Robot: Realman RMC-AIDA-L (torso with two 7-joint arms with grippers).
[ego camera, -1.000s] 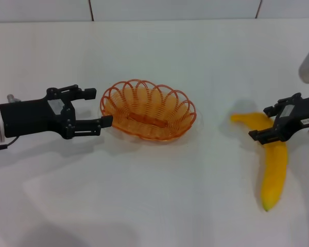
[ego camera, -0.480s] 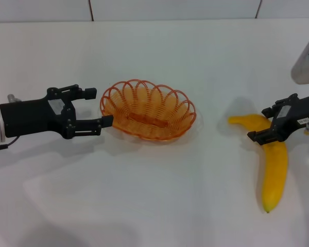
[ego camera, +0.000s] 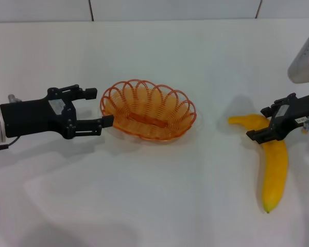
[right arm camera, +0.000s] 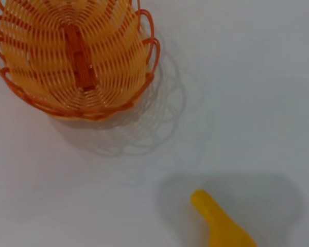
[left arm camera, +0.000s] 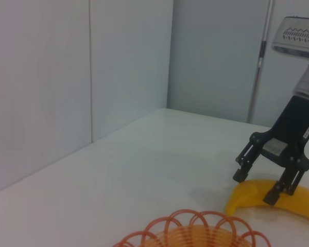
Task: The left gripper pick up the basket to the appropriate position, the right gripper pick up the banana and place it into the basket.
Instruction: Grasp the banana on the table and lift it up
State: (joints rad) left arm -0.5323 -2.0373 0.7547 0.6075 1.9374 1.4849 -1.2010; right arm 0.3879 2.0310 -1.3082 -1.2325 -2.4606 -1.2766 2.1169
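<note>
The orange wire basket [ego camera: 148,109] sits upright on the white table, left of the middle. My left gripper [ego camera: 100,107] is open at the basket's left rim, its near fingertip right against the wire loops. The yellow banana [ego camera: 274,164] lies on the table at the right, its stem end pointing toward the basket. My right gripper [ego camera: 257,123] is open and straddles the banana's neck, one finger on each side. The left wrist view shows the basket [left arm camera: 190,234] rim, the banana [left arm camera: 255,193] and the right gripper [left arm camera: 256,185] astride it. The right wrist view shows the basket [right arm camera: 72,56] and the banana [right arm camera: 221,224] tip.
The white table [ego camera: 159,195] runs back to a tiled wall [ego camera: 170,9] along the far edge. The right arm's white link [ego camera: 305,64] hangs above the table's right edge. There is bare tabletop between the basket and the banana.
My right gripper has edged slightly left over the banana's neck, and the banana has shifted a little. The left gripper and the basket have not moved.
</note>
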